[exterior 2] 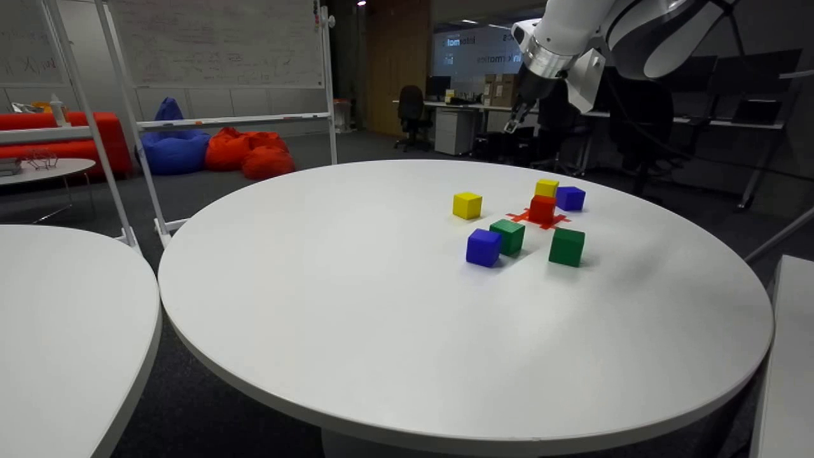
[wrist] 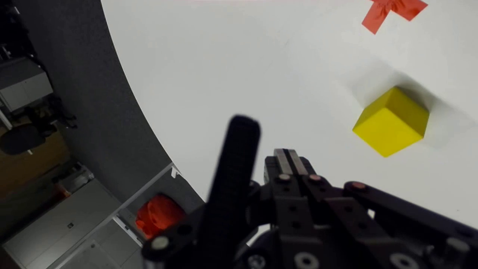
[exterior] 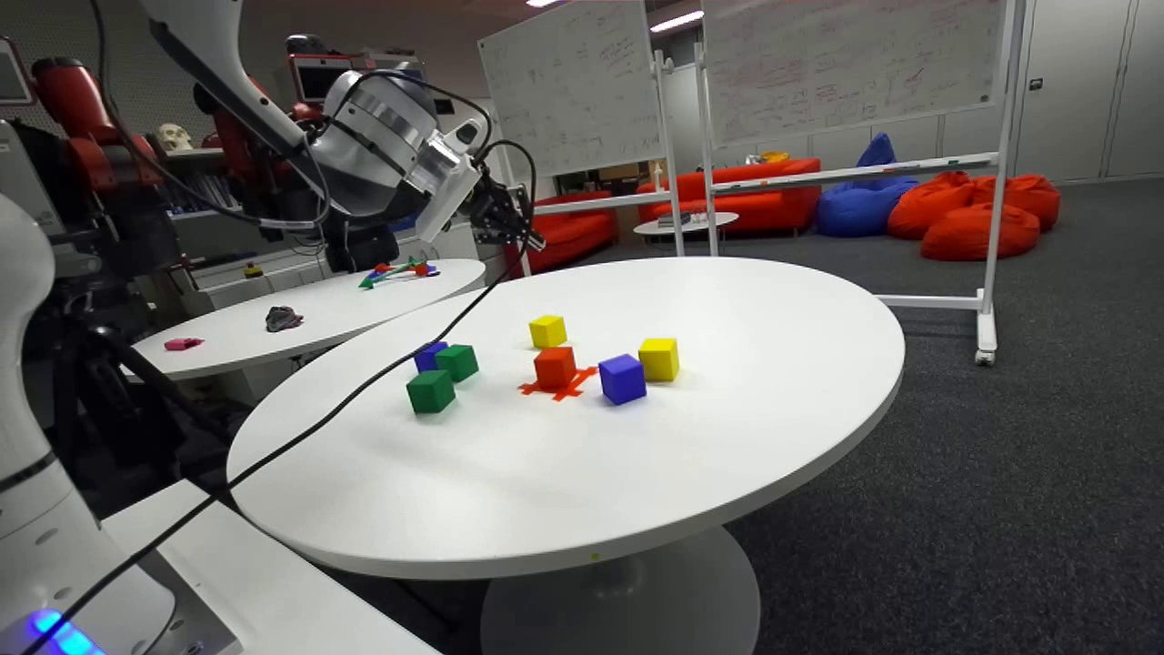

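Wrist view: the gripper (wrist: 286,150) hangs over the white round surface (wrist: 231,67), its fingers pressed together with nothing between them. The thing nearest to it is a yellow cube (wrist: 390,123), which rests on the surface to the right, apart from the fingertips; part of a red tape mark (wrist: 375,18) shows beyond the cube at the far right.

In both exterior views the gripper is well above the cubes. In an exterior view, a red cube (exterior: 555,367) sits on the tape mark, and what appears to be the same yellow cube lies on its far side. A second yellow cube (exterior: 659,359) stands to the right, just behind a blue cube (exterior: 623,380). To the left, a green cube (exterior: 457,363) partly hides another blue cube (exterior: 426,360), and whether they touch is unclear; a nearer green cube (exterior: 431,392) stands apart from them.

Far behind in an exterior view, cardboard boxes (exterior 2: 500,90) stand on another surface (exterior 2: 488,107), with a pale drawer cabinet (exterior 2: 454,132) below it to the left; the contents of both are hidden. At the far left of that view, a whiteboard tray (exterior 2: 254,119) carries a few objects too small to name. In an exterior view, tall grey cabinets (exterior: 1078,91) with closed doors line the far right.
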Controlling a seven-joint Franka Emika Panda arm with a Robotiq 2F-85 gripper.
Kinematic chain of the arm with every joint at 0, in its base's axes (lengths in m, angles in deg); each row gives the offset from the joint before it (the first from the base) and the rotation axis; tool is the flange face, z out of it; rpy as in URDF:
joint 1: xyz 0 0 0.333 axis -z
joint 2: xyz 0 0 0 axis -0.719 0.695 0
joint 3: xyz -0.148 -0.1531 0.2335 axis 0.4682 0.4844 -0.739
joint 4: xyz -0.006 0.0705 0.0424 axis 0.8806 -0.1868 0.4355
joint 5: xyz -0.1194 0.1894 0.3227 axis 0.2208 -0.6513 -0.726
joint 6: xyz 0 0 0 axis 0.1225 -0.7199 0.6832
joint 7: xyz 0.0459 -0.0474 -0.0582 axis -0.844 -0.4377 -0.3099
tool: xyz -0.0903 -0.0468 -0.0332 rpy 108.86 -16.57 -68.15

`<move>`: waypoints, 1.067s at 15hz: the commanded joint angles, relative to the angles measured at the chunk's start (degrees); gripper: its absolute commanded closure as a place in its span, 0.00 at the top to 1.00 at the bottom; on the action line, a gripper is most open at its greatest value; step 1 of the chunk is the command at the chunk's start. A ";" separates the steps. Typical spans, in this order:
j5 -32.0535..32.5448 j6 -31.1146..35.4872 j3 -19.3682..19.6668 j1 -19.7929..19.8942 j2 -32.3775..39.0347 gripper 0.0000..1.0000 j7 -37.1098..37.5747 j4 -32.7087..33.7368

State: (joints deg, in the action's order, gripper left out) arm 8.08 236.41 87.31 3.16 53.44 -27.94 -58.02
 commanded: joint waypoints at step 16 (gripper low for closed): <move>-0.19 0.03 -0.29 0.50 1.89 0.01 0.02 -0.01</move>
State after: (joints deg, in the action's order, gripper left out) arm 7.89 236.45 87.02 3.66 55.33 -27.92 -58.02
